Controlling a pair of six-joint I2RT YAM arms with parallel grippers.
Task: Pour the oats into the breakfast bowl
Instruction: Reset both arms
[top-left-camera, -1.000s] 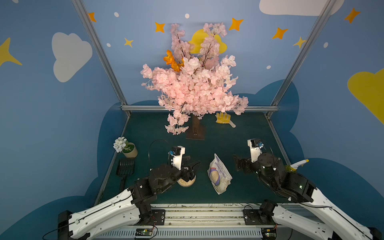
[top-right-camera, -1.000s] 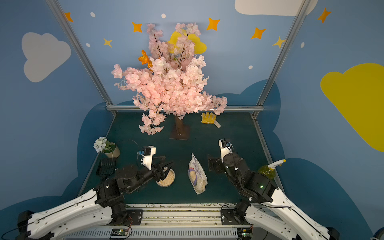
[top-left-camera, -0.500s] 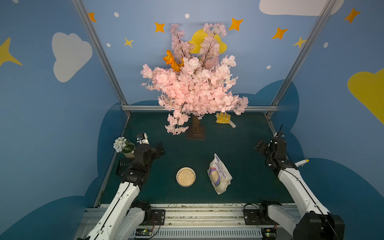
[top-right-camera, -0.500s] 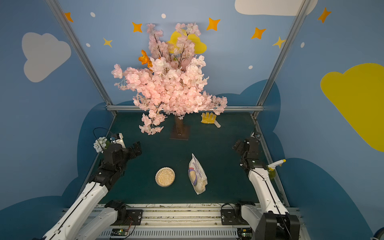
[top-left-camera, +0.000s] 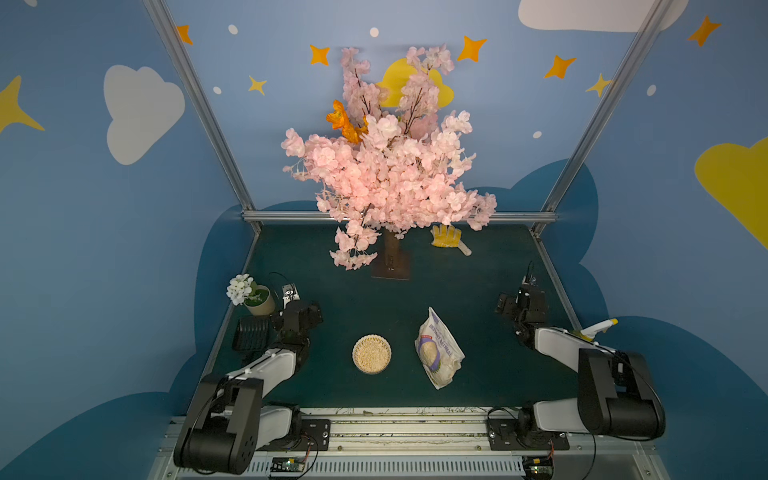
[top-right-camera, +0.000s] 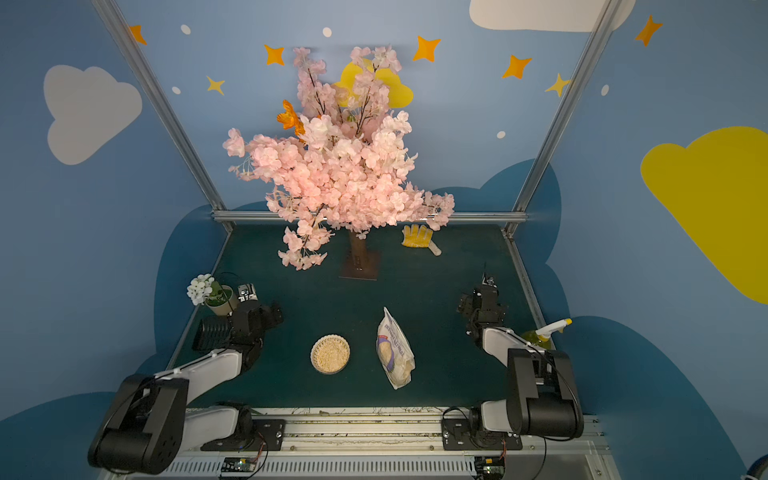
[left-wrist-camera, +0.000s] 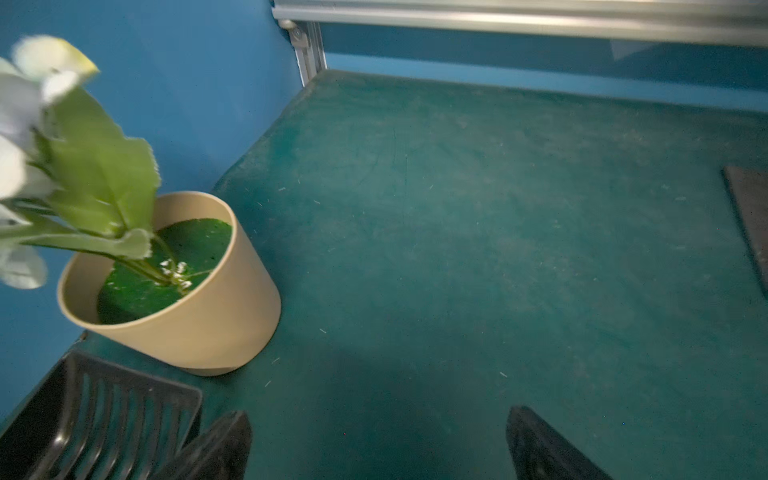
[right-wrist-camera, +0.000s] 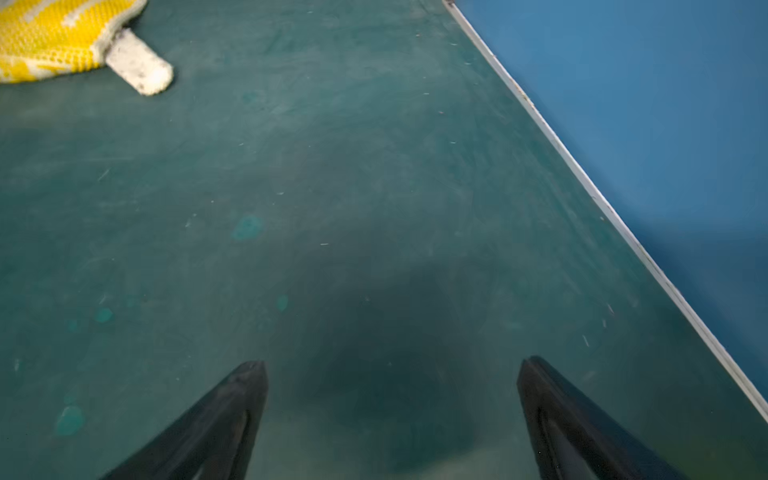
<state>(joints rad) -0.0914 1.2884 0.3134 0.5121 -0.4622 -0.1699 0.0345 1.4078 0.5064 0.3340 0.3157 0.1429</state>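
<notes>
Along the near edge of the worktop (top-left-camera: 353, 299) the two arms are mounted on a metal rail (top-left-camera: 374, 428), folded back to either side. A little in from that edge, left of the middle, the bowl (top-left-camera: 371, 354) sits upright and full of pale oat flakes. The bag (top-left-camera: 438, 353) stands upright beside it on the right, not touching it, with oats showing through its round clear window. Its purple print is too small for me to read. Nothing stands between bowl and bag, and neither gripper is near them.

Farther in, the left gripper (left-wrist-camera: 376, 419) hangs over bare mat by the left edge, its jaws spread wide and holding nothing. A black slotted scoop (left-wrist-camera: 95, 419) lies close by it, and just past that a beige pot (left-wrist-camera: 208, 316) of white flowers stands against the left wall. By the right edge the right gripper (right-wrist-camera: 392, 363) also gapes empty over bare mat. A yellow spray bottle (top-left-camera: 594, 330) sits just inside the right edge, behind that arm.

At the middle of the far half a pink blossom tree (top-left-camera: 386, 174) rises from a brown base plate (top-left-camera: 390, 270), its branches overhanging the far edge. A yellow glove (right-wrist-camera: 54, 37) lies flat near the far edge, right of the trunk.
</notes>
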